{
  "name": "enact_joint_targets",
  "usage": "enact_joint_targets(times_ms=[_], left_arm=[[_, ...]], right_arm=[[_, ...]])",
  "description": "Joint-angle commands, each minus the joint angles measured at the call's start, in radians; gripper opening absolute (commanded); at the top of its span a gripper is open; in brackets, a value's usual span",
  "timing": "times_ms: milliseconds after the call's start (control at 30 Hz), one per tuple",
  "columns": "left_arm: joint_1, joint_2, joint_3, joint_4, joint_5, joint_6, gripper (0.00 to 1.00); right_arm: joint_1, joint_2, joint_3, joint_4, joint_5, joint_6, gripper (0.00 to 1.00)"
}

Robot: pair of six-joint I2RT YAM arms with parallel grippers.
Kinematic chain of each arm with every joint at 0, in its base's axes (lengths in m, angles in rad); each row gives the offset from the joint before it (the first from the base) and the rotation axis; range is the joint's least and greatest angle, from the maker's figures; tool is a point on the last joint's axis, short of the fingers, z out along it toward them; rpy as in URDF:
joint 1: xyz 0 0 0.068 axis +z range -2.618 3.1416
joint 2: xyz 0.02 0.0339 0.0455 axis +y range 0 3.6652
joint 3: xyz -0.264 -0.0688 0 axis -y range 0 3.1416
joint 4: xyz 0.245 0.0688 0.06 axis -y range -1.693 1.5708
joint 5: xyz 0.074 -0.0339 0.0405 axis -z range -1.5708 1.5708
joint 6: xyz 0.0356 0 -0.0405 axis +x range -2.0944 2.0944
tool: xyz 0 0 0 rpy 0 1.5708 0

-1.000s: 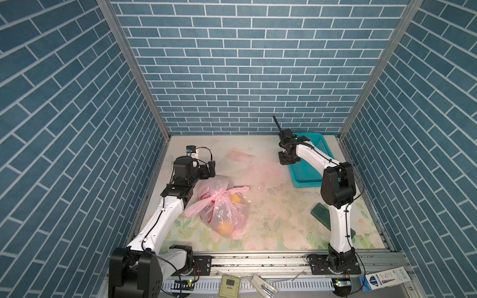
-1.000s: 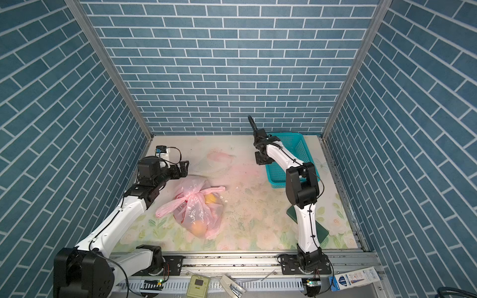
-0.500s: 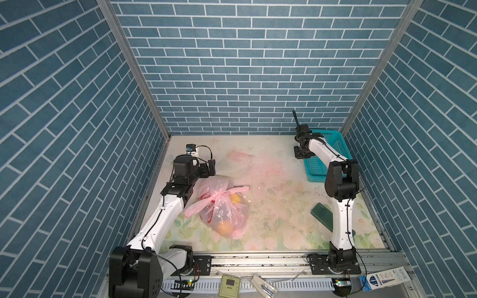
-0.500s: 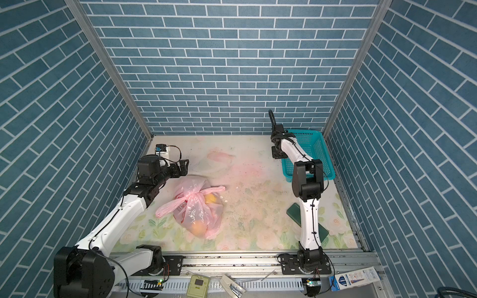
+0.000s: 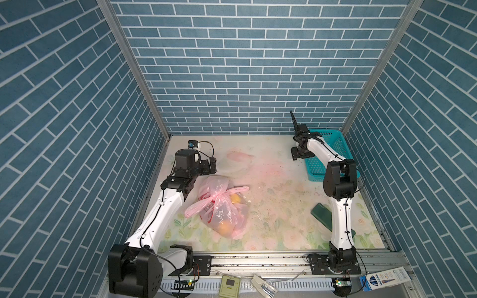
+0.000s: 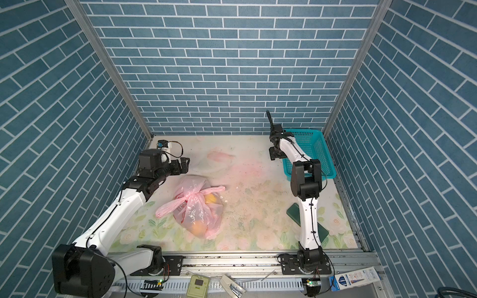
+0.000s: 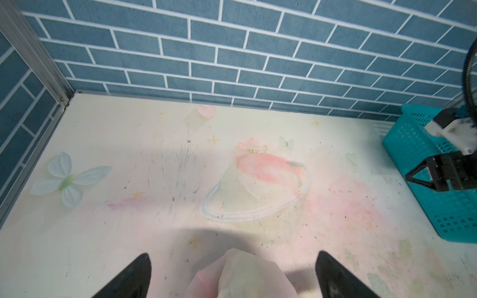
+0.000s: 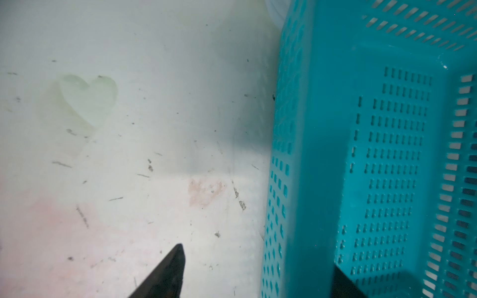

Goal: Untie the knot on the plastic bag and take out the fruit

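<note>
Knot (image 5: 219, 199) is found untouched near wide, empty left jaws, to be lowered onto it; basket (image 8: 312, 129) wall is straddled by parted right jaws.

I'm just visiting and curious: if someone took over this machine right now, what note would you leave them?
Left gripper: open, empty, hovering just beyond the far side of the plastic bag.
Right gripper: open, empty, astride one wall of the teal basket.
The bag lies on the table, the knot tied, the fruit inside.
Done: basket moved to the right.
Left: untie the knot, take out the fruit.
</note>
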Motion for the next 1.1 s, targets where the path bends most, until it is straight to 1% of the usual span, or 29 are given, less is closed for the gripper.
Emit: enact_joint_targets(times_ms=[0, 100, 233, 300, 367, 433, 567, 700, 800, 900, 967, 1033, 1067], left_arm=[[-0.059, -0.031, 0.059, -0.256, -0.079, -0.006, 1.0], [-0.132, -0.037, 0.095, -0.41, -0.113, -0.039, 0.96], [-0.232, -0.046, 0.115, -0.601, -0.189, -0.145, 0.9], [-0.256, -0.058, 0.106, -0.647, -0.2, -0.195, 0.88], [-0.261, -0.075, 0.085, -0.657, -0.19, -0.242, 0.87], [-0.26, -0.074, 0.072, -0.647, -0.181, -0.26, 0.85], [-0.261, 0.006, 0.082, -0.624, -0.171, -0.266, 0.84], [-0.261, 0.07, 0.063, -0.519, -0.155, -0.264, 0.81], [-0.261, 0.112, 0.066, -0.449, -0.152, -0.248, 0.69], [-0.261, 0.166, 0.091, -0.412, -0.148, -0.221, 0.46], [-0.262, 0.203, 0.117, -0.393, -0.119, -0.202, 0.29], [-0.276, 0.234, 0.142, -0.373, -0.09, -0.186, 0.17], [-0.288, 0.248, 0.16, -0.364, -0.077, -0.172, 0.13]], right_arm=[[0.028, -0.152, -0.003, -0.041, -0.034, 0.001, 0.79], [0.058, -0.215, -0.039, -0.051, -0.046, 0.011, 0.82], [0.101, -0.292, -0.089, -0.06, -0.05, 0.027, 0.83], [0.113, -0.328, -0.114, -0.061, -0.059, 0.04, 0.83], [0.123, -0.364, -0.139, -0.057, -0.068, 0.053, 0.83], [0.132, -0.391, -0.157, -0.056, -0.073, 0.062, 0.84], [0.142, -0.435, -0.195, -0.053, -0.079, 0.075, 0.84], [0.146, -0.482, -0.255, -0.038, -0.077, 0.089, 0.83], [0.148, -0.531, -0.315, -0.022, -0.067, 0.097, 0.83], [0.148, -0.583, -0.378, -0.008, -0.059, 0.105, 0.82], [0.149, -0.616, -0.415, -0.005, -0.052, 0.105, 0.81], [0.148, -0.643, -0.444, -0.005, -0.043, 0.105, 0.81], [0.149, -0.656, -0.459, -0.004, -0.04, 0.105, 0.81]])
